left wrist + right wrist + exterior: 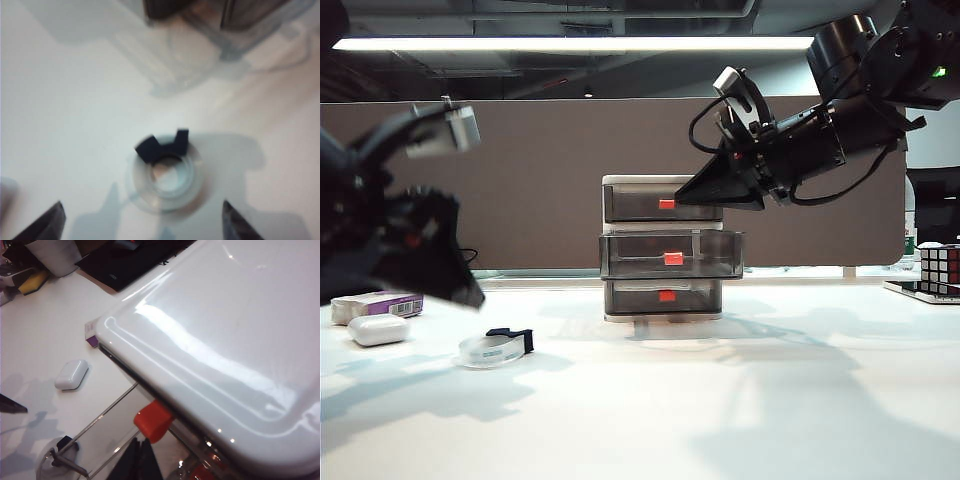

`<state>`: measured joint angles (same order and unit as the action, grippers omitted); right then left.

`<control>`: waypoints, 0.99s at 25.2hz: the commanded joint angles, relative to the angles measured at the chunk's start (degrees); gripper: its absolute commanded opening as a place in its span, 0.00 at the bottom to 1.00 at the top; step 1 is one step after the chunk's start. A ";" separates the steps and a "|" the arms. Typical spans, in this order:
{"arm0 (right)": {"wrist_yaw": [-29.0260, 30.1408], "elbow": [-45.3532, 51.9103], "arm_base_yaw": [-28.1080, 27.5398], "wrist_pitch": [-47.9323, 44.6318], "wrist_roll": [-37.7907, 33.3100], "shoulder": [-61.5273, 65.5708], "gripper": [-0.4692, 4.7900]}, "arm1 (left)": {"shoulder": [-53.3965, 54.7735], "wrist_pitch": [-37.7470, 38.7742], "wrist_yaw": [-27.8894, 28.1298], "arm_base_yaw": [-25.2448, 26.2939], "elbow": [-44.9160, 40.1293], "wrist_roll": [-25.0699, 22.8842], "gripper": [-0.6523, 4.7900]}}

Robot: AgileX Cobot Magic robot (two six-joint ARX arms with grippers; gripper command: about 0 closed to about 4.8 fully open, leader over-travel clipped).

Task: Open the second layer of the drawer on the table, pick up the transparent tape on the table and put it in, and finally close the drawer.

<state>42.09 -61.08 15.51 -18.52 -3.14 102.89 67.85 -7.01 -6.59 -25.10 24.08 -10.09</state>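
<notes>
While pulled out from the light grey three-tier drawer unit (662,248), smoky translucent middle tray (672,254) open, orange tab in front. Clear flat tape ring with black clip (495,347) lying on white bench (720,420), left of unit. Left gripper (142,220) above ring, jaws wide, holding nothing. Right gripper (695,195) beside top tier; jaws look closed, empty.
</notes>
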 commanded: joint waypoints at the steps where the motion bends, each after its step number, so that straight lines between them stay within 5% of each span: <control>1: 0.26 -0.22 0.07 -0.48 -0.09 -0.33 0.08 | 3.67 -4.11 -4.17 -0.20 0.09 1.07 1.00; 25: 0.26 -0.15 0.04 0.92 0.20 -0.33 0.08 | 26.80 -28.81 -0.92 -1.55 -0.02 11.98 1.00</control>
<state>42.09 -61.08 15.51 -17.06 -3.14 102.89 93.69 -37.76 -7.46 -26.57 24.36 -0.19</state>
